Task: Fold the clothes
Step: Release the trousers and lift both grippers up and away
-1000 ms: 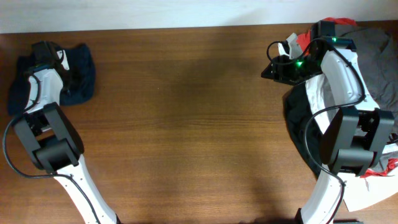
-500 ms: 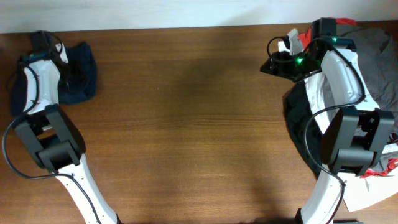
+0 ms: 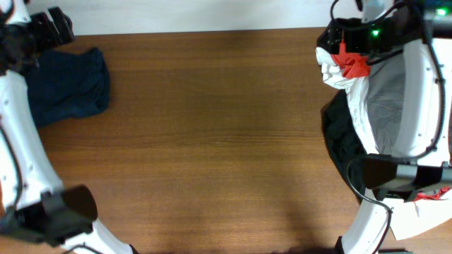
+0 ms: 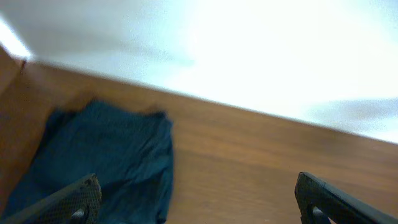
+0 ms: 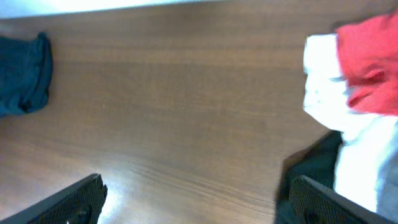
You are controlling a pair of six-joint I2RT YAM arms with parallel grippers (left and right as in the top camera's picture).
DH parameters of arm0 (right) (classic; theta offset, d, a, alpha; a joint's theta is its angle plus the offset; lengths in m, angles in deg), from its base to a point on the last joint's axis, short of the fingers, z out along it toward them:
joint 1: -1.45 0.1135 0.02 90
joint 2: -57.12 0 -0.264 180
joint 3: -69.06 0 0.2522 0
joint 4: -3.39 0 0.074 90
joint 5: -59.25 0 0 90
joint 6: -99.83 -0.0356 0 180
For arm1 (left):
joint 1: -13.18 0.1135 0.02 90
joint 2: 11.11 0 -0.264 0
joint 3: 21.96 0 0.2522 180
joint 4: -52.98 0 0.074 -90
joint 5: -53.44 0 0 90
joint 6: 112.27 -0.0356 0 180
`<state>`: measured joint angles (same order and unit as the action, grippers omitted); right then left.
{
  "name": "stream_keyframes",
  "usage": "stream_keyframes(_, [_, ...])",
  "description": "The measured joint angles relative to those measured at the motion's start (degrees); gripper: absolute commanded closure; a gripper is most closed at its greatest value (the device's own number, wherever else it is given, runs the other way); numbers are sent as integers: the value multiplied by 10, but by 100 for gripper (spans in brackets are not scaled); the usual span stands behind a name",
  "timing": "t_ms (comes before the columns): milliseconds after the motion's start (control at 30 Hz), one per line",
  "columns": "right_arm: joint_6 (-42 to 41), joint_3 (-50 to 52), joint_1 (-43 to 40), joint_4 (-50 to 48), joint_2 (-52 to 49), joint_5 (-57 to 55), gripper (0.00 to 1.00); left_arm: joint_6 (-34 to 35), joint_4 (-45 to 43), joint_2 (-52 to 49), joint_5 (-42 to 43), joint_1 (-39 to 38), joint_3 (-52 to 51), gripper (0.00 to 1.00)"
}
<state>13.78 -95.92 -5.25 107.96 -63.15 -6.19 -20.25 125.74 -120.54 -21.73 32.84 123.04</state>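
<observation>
The navy-blue garment [image 3: 67, 86] lies folded in a compact bundle at the table's far left, also seen in the left wrist view as the navy-blue garment [image 4: 106, 155]. My left gripper [image 4: 199, 200] hangs high above it, open and empty. More clothes are heaped at the right edge: a red piece [image 3: 355, 65] on white fabric [image 3: 337, 73], a grey garment [image 3: 395, 106] and a black one [image 3: 340, 130]. My right gripper [image 5: 198, 196] is raised beside that heap, open with only bare table between its fingers. Its right fingertip shows over the black garment [image 5: 317, 168].
The brown wooden table [image 3: 212, 141] runs between the navy bundle and the heap. A pale wall borders the far edge [image 3: 212, 14]. Both white arms rise from the near corners, the right arm [image 3: 431, 85] arching over the heap.
My left gripper opened and let go of the navy garment, then lifted back toward the far-left corner. My right gripper opened wider and rose away, uncovering the white and red pieces.
</observation>
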Motion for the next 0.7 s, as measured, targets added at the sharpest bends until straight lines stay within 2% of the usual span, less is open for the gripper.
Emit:
stream_keyframes(100, [2, -75, 1, 50, 3, -27, 1, 0, 0, 40, 21, 0, 2, 1])
stream_keyframes(233, [3, -141, 12, 61, 48, -57, 1, 0, 0, 66, 39, 0, 4, 1])
stream_keyframes(467, [-54, -157, 15, 62, 154, -57, 1, 0, 2, 64, 43, 0, 4, 1])
stream_keyframes(567, [-103, -159, 15, 62, 170, -40, 1, 0, 2, 64, 43, 0, 4, 1])
stream_keyframes(700, [-129, -158, 15, 62, 166, -36, 1, 0, 2, 64, 45, 0, 4, 1])
